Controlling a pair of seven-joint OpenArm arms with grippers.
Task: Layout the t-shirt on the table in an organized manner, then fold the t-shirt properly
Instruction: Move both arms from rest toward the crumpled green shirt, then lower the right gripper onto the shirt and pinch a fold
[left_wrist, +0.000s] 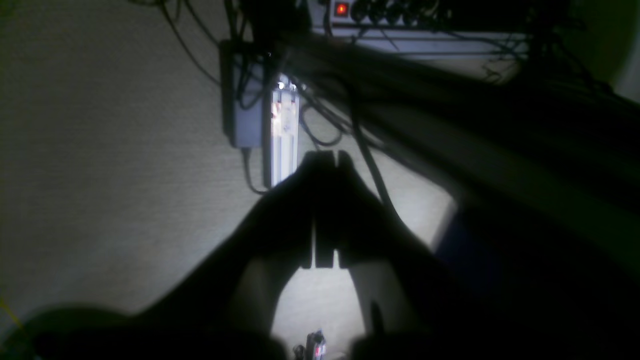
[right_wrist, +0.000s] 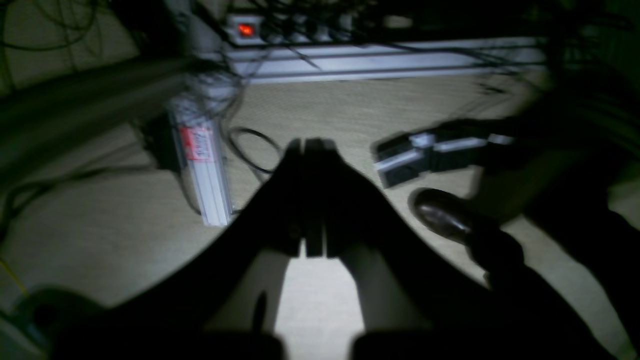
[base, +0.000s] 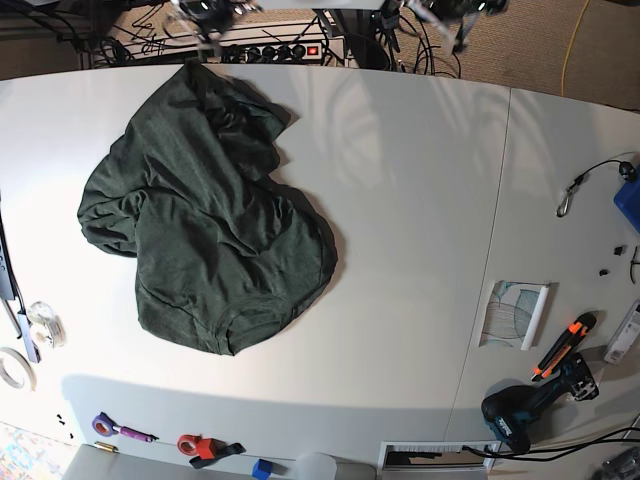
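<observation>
Base view: the t-shirt (base: 215, 215) is seen bunched on the table (base: 420, 200), on the right arm's side. Its far end lies close to that arm's edge, and its layers are rumpled over one another.
Left fingers (left_wrist: 305, 175): pressed together with nothing between them, held beyond the table edge above the floor (left_wrist: 100, 175).
Right fingers (right_wrist: 290, 170): likewise closed on nothing, above the floor near a power strip (right_wrist: 280, 30).
Step in hand: judged to be the laying-out, since no clean fold can be made while the cloth is heaped.
Grasp points: two outer points of the garment should be chosen, one per arm. Which edge is hem and which is collar cannot be told with certainty.
Approach: both pairs of fingers should be opened before they are lowered, and only a single layer should be pinched.
Spreading: the cloth is best drawn apart and dragged low toward the bare middle of the table, so that wrinkles are pulled out.
Risk: a doubled layer may be caught, and a twist would then be left in the body.
</observation>
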